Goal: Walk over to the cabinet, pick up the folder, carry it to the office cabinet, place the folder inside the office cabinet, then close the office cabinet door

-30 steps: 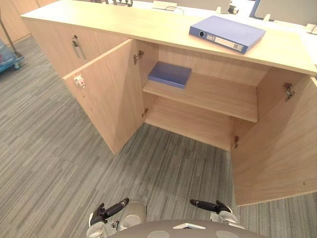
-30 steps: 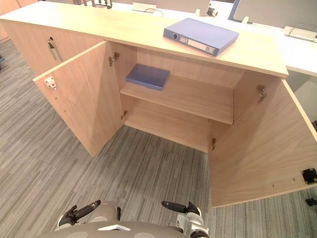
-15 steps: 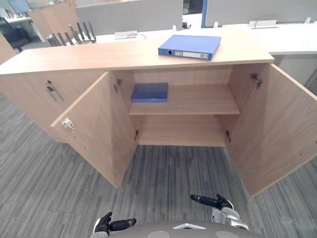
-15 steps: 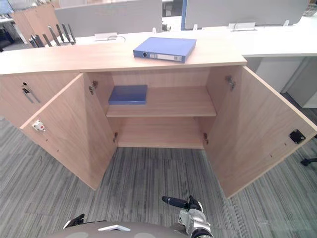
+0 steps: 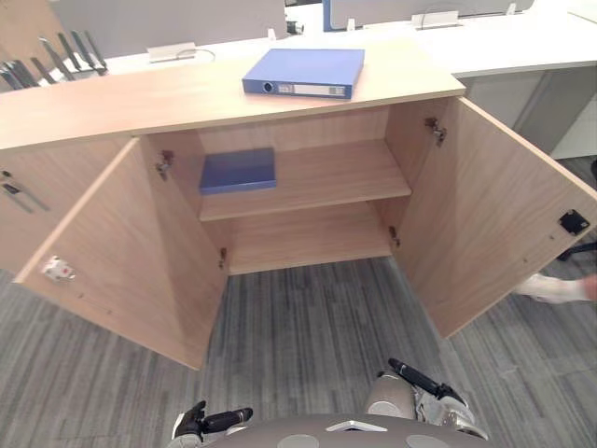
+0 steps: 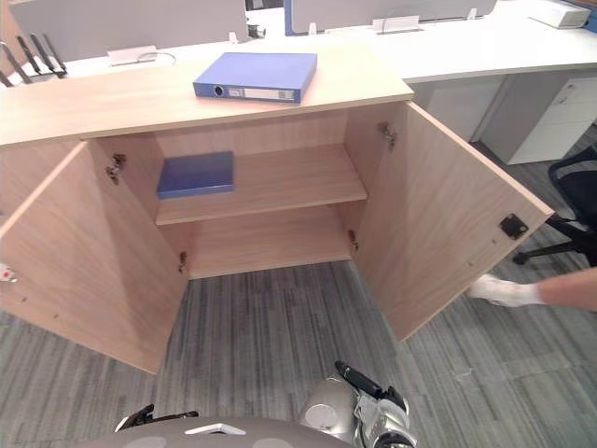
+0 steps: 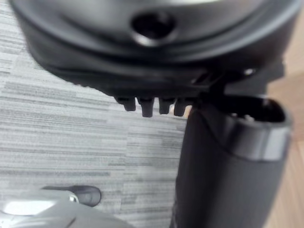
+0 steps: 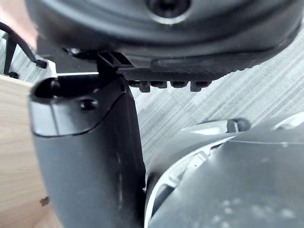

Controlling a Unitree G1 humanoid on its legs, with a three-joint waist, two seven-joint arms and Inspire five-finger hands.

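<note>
A thick blue folder point(image 5: 304, 73) lies flat on top of the wooden cabinet point(image 5: 140, 98). A thinner blue folder point(image 5: 239, 171) lies at the left end of the upper shelf inside. Both cabinet doors stand wide open, the left door point(image 5: 121, 261) and the right door point(image 5: 494, 219). My left hand point(image 5: 207, 422) hangs low by my side, fingers relaxed, holding nothing. My right hand point(image 5: 429, 383) also hangs low and open, well short of the cabinet. The left wrist view shows the left hand point(image 7: 228, 161) over carpet, and the right wrist view shows the right hand point(image 8: 85, 156) beside a wooden door.
A person's leg with a white shoe point(image 5: 550, 287) reaches in from the right, just past the right door. A black office chair point(image 6: 574, 210) stands at the far right. White desks point(image 6: 485, 42) run behind the cabinet. Grey striped carpet point(image 5: 308, 317) lies between me and the cabinet.
The camera has swung, so the cabinet now sits squarer and further left. A person's foot has come into view at the right. Both hands stay low and empty.
</note>
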